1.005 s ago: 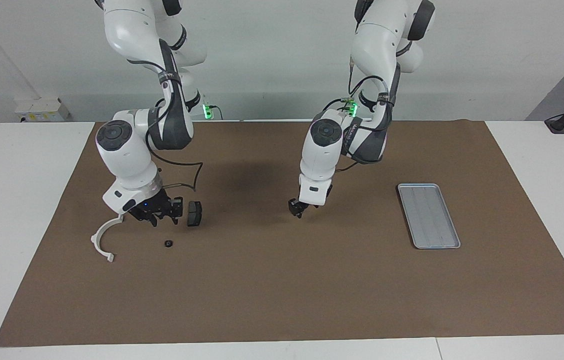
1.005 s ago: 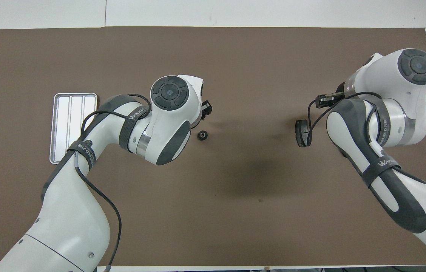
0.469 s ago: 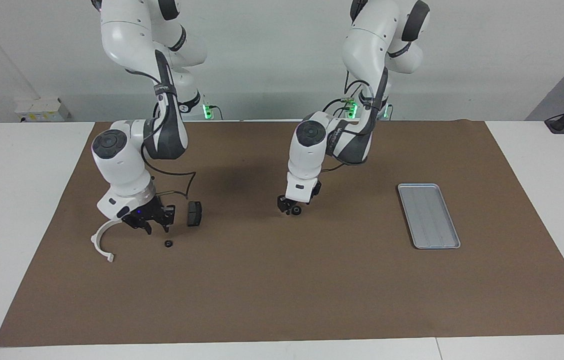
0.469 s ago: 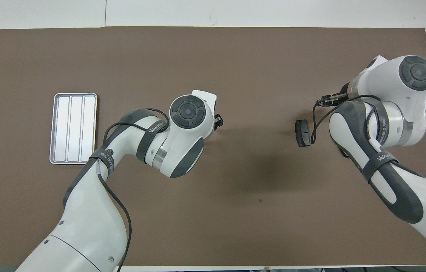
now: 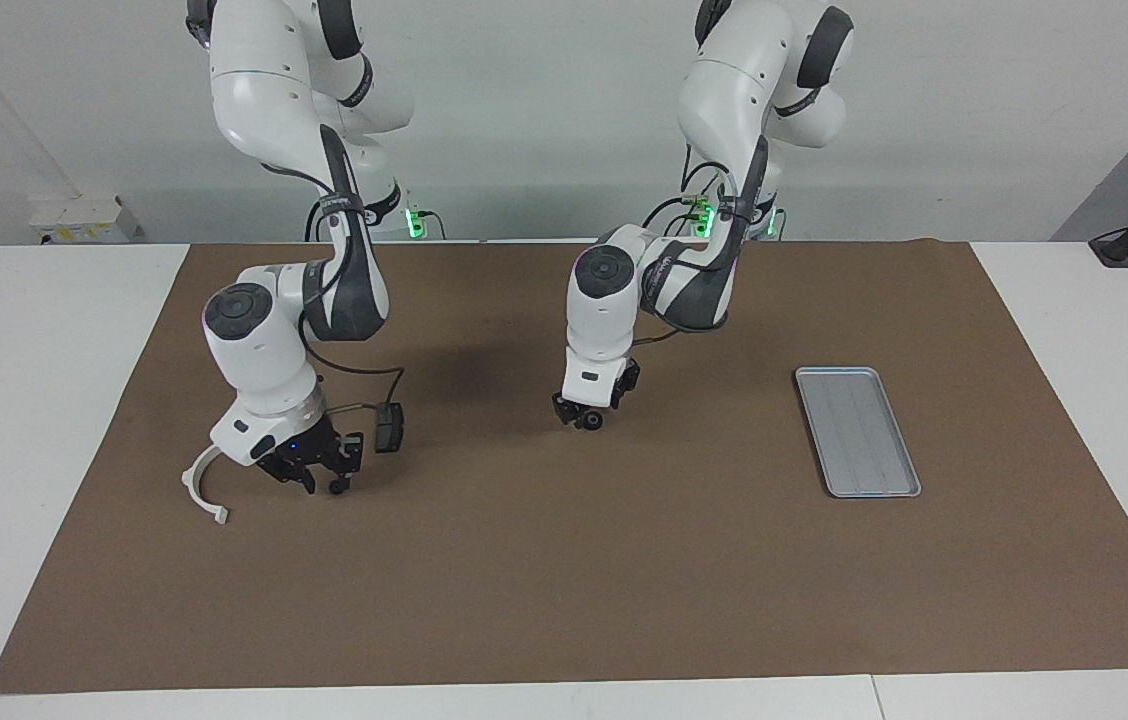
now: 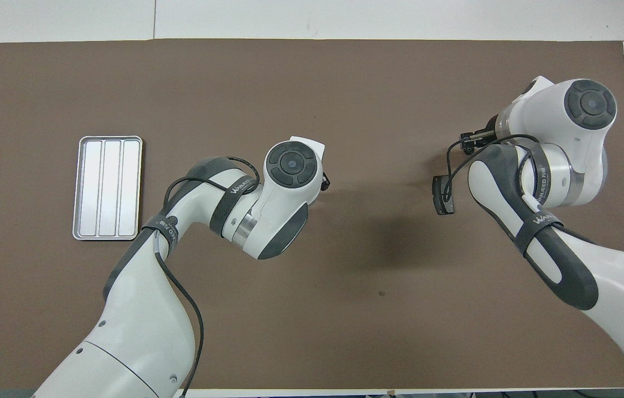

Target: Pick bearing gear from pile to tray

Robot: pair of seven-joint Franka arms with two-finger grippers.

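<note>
Both grippers low at small black round pieces on the brown mat

The left gripper [image 5: 584,415] pinches a small black bearing gear [image 5: 591,421], well apart from the tray [image 5: 857,432]. The right gripper [image 5: 316,478], fingers spread, straddles a black round piece [image 5: 335,487] between brake pad [image 5: 387,427] and white bracket [image 5: 200,486].

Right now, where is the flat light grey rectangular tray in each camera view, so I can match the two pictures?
Facing view: the flat light grey rectangular tray lies on the brown mat toward the left arm's end of the table, at the picture's right.
Overhead view: the same tray lies at the picture's left, beside the left arm's elbow.
Shared landmark: the dark grey brake pad, toward the right arm's end.
</note>
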